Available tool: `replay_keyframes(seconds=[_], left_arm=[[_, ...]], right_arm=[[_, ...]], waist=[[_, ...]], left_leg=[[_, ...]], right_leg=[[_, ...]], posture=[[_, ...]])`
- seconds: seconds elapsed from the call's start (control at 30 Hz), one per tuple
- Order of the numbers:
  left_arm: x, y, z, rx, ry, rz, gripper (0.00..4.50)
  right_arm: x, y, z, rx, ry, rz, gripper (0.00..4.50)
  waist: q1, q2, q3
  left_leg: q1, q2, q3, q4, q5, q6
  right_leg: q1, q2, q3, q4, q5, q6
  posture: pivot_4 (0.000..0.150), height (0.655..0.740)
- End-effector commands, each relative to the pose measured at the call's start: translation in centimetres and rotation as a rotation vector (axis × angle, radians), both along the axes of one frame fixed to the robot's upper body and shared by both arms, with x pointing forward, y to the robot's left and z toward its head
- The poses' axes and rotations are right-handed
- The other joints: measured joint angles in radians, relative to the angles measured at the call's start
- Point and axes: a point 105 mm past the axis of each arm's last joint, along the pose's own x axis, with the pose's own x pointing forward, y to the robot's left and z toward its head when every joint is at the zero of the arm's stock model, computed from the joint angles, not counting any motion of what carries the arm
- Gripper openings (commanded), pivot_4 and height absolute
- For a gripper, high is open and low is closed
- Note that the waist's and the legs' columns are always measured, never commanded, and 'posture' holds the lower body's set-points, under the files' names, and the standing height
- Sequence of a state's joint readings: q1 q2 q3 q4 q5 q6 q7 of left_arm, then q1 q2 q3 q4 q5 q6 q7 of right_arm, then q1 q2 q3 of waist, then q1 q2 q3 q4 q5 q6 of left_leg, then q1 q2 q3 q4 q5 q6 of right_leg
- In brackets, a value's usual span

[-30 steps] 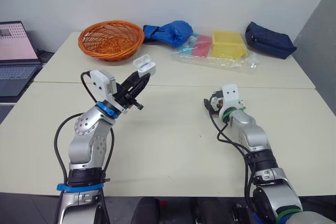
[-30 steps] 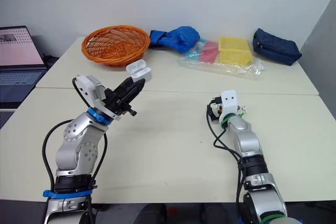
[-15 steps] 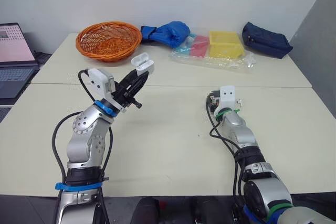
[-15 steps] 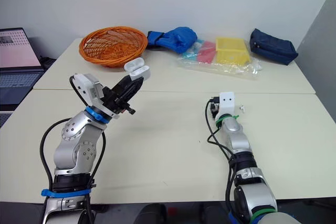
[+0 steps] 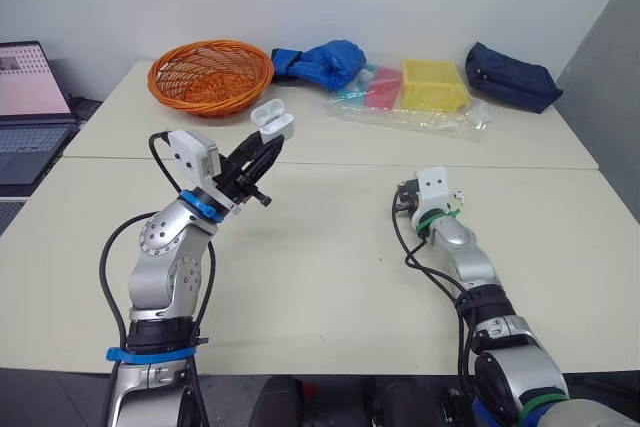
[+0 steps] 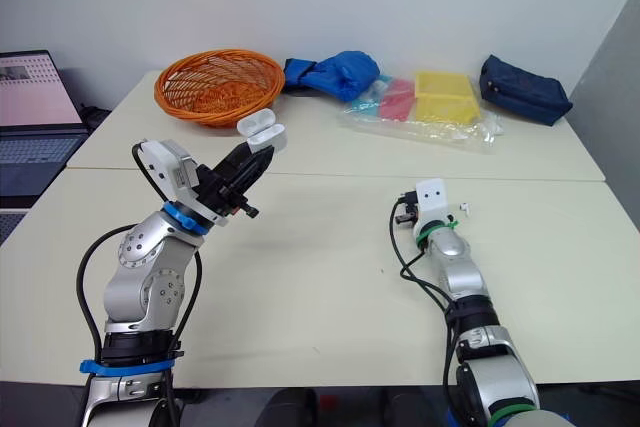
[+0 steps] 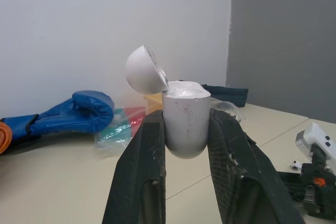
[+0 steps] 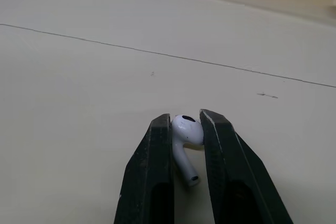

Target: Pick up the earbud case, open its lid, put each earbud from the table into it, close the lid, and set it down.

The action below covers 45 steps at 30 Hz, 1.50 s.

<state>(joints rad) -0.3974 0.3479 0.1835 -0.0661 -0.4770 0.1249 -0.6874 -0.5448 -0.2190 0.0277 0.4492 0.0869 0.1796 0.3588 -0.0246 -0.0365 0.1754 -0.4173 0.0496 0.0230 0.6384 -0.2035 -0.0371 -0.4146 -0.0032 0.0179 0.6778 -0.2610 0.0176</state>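
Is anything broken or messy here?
No, nothing looks wrong. The white case is held in the left jaws with its lid flipped open, as the job needs. The right jaws pinch one earbud down at the table, and the other earbud lies nearby.

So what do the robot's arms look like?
Both are shiny silver with round joints and looping black cables. The left arm wears blue rings, the right arm green ones. A white box sits on each wrist. The left tool and right tool each have two black fingers.
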Motion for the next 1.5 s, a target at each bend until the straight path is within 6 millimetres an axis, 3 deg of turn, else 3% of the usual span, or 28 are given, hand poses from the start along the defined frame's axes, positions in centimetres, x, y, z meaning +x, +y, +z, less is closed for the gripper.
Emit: replay_keyframes(seconds=[0.03,0.1,0.17,0.23,0.33,0.43,0.5,1.1,1.3,1.5], left_arm=[[-0.8,-0.2,0.1,0.018,-0.032,-0.021,0.73],[-1.0,-0.2,-0.3,0.023,-0.025,-0.027,0.73],[-1.0,-0.3,-0.3,0.02,-0.029,-0.027,0.73],[-1.0,-0.3,-0.3,0.018,-0.029,-0.024,0.73],[-1.0,-0.3,-0.3,0.017,-0.03,-0.02,0.73],[-1.1,-0.2,-0.6,0.008,-0.024,-0.011,0.73],[-1.2,0.0,-0.8,-0.007,-0.014,-0.003,0.73],[-1.2,-0.4,-0.8,-0.028,-0.005,0.005,0.73],[-1.1,-0.8,-0.7,-0.026,-0.005,-0.005,0.73],[-1.1,-0.8,-0.7,-0.028,-0.005,-0.008,0.73]], right_arm=[[-4.8,-0.9,4.5,-0.118,0.042,0.473,0.41],[-7.6,-2.4,5.0,-0.214,0.143,0.649,0.41],[-8.7,-4.7,4.7,-0.335,0.217,0.694,0.41],[-8.9,-7.3,4.7,-0.417,0.278,0.689,0.41],[-8.9,-9.7,4.6,-0.491,0.323,0.673,0.41],[-8.8,-14.2,4.0,-0.739,0.391,0.617,0.41],[-8.8,-15.9,4.2,-0.838,0.436,0.597,0.41],[-10.6,-18.2,1.6,-0.836,0.663,0.518,0.41],[-10.4,-17.8,1.2,-0.817,0.641,0.507,2.37],[-11.3,-19.1,0.9,-0.826,0.698,0.496,2.37]], waist=[[0.003,0.004,0.002],[0.006,0.008,0.005],[0.006,0.005,0.004],[-0.002,0.002,0.004],[-0.008,0.002,0.004],[-0.006,0.003,0.005],[-0.005,0.005,0.006],[-0.003,0.005,0.006],[-0.002,0.005,0.006],[0.001,0.005,0.006]], left_leg=[[0.0,-0.001,0.0,0.0,0.0,0.0],[-0.001,-0.002,0.001,0.0,-0.001,0.001],[-0.001,-0.002,0.002,0.0,-0.002,0.004],[0.001,0.0,0.001,0.0,-0.003,0.004],[0.004,0.0,0.001,-0.001,-0.003,0.004],[0.004,0.0,0.002,0.0,-0.003,0.004],[0.004,-0.001,0.003,0.0,-0.003,0.004],[0.002,-0.001,0.003,0.002,-0.003,0.004],[0.003,-0.002,0.002,0.004,-0.003,0.004],[0.003,-0.002,0.001,0.004,-0.003,0.004]], right_leg=[[0.0,-0.001,0.0,0.0,0.0,0.0],[0.0,-0.004,0.0,-0.002,-0.001,0.002],[0.001,-0.004,0.0,-0.004,-0.001,0.003],[0.002,0.0,-0.001,-0.004,-0.001,0.002],[0.003,0.001,0.0,-0.002,-0.001,0.001],[0.002,0.0,0.0,-0.001,-0.001,0.001],[0.002,-0.001,0.001,-0.002,-0.001,0.001],[0.002,-0.001,0.001,-0.002,-0.001,0.002],[0.004,-0.002,0.0,-0.002,0.0,0.002],[0.004,-0.002,-0.001,-0.003,0.0,0.002]], posture=[[0.15,0.74],[0.15,0.74],[0.15,0.74],[0.15,0.74],[0.15,0.74],[0.15,0.74],[0.15,0.74],[0.15,0.74],[0.15,0.74],[0.15,0.74]])
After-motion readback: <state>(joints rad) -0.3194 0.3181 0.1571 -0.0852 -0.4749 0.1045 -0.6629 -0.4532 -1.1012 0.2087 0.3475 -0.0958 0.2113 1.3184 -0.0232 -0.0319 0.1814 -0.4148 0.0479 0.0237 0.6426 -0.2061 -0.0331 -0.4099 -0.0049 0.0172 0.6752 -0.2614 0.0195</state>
